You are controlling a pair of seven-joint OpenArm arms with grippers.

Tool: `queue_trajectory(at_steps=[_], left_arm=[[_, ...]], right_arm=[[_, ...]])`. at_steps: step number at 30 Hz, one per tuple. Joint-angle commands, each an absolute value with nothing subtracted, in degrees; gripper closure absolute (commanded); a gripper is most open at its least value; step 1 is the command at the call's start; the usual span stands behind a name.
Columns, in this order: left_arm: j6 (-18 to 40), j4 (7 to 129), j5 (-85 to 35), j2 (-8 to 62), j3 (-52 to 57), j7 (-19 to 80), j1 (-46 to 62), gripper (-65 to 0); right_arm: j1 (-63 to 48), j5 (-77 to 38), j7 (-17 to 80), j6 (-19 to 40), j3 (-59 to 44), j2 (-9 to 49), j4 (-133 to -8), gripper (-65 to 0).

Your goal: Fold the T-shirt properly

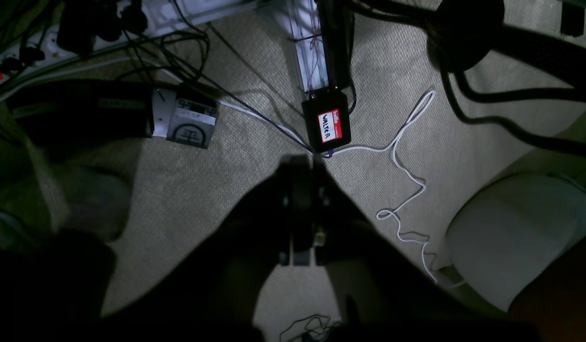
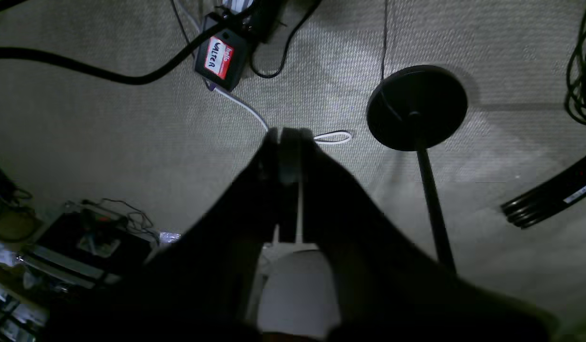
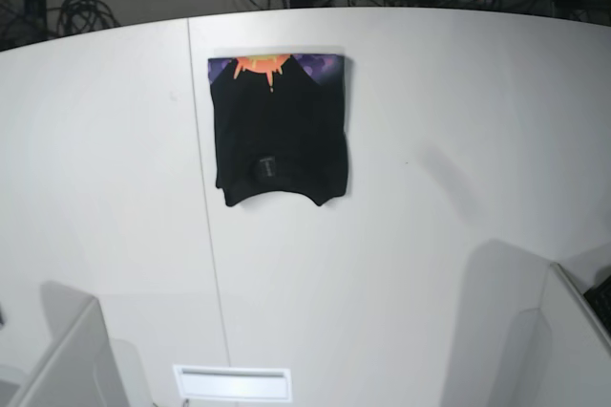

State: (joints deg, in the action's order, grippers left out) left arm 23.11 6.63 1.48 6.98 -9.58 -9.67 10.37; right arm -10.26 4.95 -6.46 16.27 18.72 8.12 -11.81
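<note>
— How's the black cloth T-shirt (image 3: 280,130)?
— Folded into a neat rectangle on the white table (image 3: 458,139), orange-purple print edge showing, far from both grippers.
— Grippers?
— Left gripper (image 1: 302,166) and right gripper (image 2: 288,137) pinched closed, empty, above carpet; labelled black box (image 1: 327,121) just ahead.

Beige ribbed carpet (image 1: 217,190), dim, patchy light. Black box with red-white name sticker (image 1: 327,121) just beyond the fingertips, white cable (image 1: 407,180) trailing off it. Round black stand base (image 2: 416,107) and pole beside them. Power strip (image 1: 32,47), cable tangle further out. White table (image 3: 458,187), seam off-centre.
</note>
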Motion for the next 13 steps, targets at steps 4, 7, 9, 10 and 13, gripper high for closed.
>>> queue_trajectory(at_steps=[4,7,9,10,13], left_arm=[[23.69,6.55,1.71,7.16,-9.45,-9.8,11.3,0.0],[23.69,6.55,1.71,7.16,-9.45,-9.8,11.38,0.0],[23.69,6.55,1.71,7.16,-9.45,-9.8,11.38,0.0],[23.69,6.55,1.71,7.16,-9.45,-9.8,11.38,0.0],[23.69,6.55,1.36,7.16,-9.36,-9.8,11.3,0.0]], right_arm=[[-11.65,4.88,-6.55,16.48,18.59,8.66,-11.65,0.0],[-12.44,4.88,-6.55,16.48,18.59,8.66,-11.65,0.0],[-12.7,4.88,-6.55,16.48,18.59,8.66,-11.74,0.0],[-12.79,4.88,-6.55,16.48,18.59,8.66,-11.82,0.0],[-12.88,4.88,-6.55,16.48,18.59,8.66,-11.82,0.0]])
